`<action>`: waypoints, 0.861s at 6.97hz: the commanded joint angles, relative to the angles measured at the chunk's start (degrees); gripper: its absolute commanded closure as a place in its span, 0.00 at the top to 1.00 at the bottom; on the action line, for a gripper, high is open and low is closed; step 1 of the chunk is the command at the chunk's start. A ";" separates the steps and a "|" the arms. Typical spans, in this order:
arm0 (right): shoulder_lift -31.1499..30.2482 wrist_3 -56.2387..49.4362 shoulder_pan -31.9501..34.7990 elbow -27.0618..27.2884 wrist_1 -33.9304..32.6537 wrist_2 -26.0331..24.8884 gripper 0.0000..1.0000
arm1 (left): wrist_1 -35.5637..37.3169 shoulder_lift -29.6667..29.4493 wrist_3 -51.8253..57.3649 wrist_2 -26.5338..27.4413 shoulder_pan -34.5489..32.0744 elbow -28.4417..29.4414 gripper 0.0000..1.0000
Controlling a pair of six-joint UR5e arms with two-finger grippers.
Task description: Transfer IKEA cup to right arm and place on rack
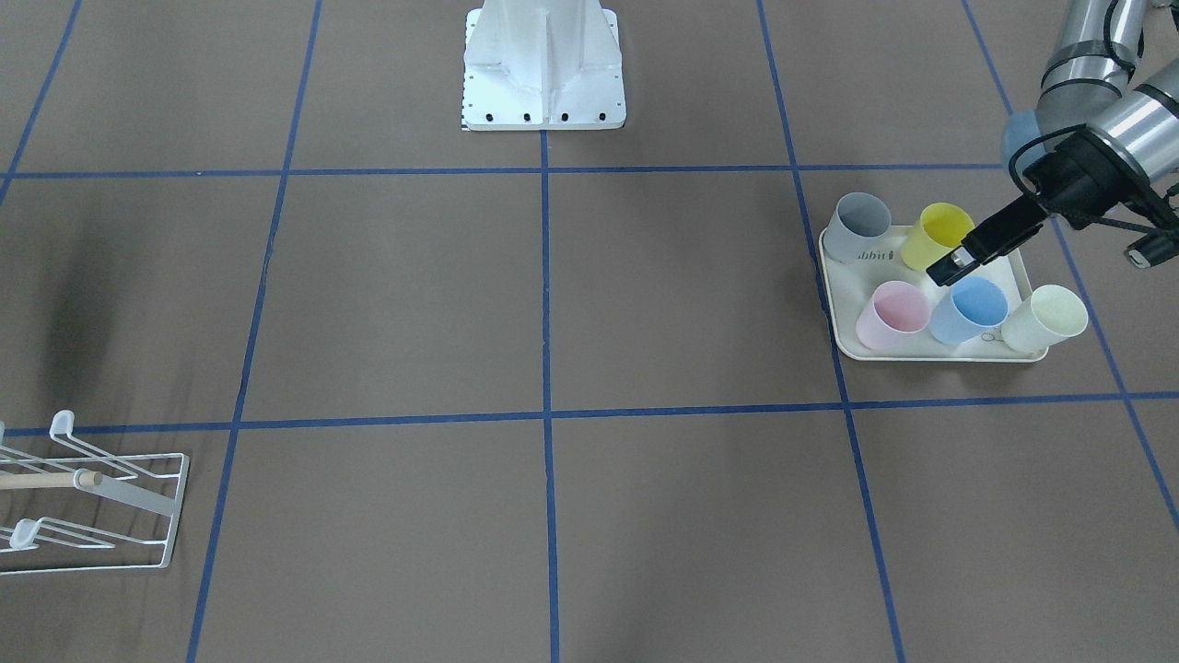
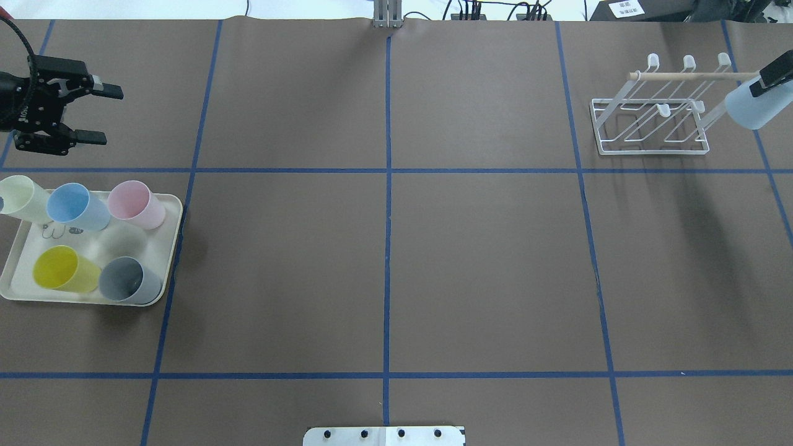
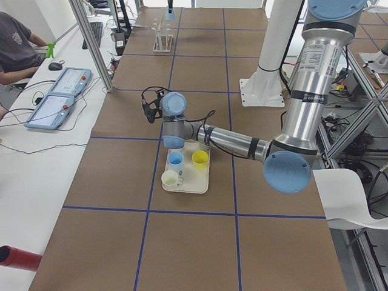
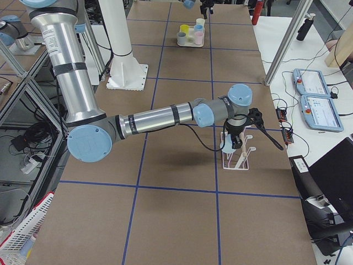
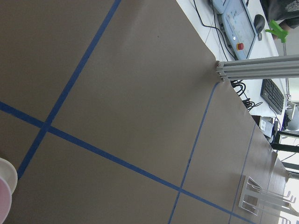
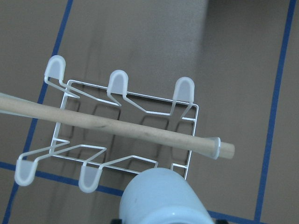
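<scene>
My right gripper is shut on a light blue IKEA cup and holds it tilted just right of the white wire rack at the far right of the table. In the right wrist view the cup hangs above the rack's near edge, below the wooden dowel. All the rack's prongs are bare. My left gripper is open and empty, above the table just beyond the cream tray. In the front view it hovers over the tray.
The tray holds several cups: cream, blue, pink, yellow and grey. The robot's white base stands at the near middle edge. An operator sits at the side desk.
</scene>
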 commanded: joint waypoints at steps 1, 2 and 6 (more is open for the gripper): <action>2.80 -0.16 -0.62 -2.41 -0.09 0.45 0.11 | 0.03 0.65 0.00 0.00 -0.06 -0.06 1.00; 2.83 -0.59 -0.62 -2.77 0.00 0.36 0.11 | 0.03 0.83 0.00 0.00 -0.06 -0.23 1.00; 2.56 -0.34 -2.01 -4.79 0.35 0.10 0.19 | 0.03 0.83 0.00 0.00 -0.06 -0.15 1.00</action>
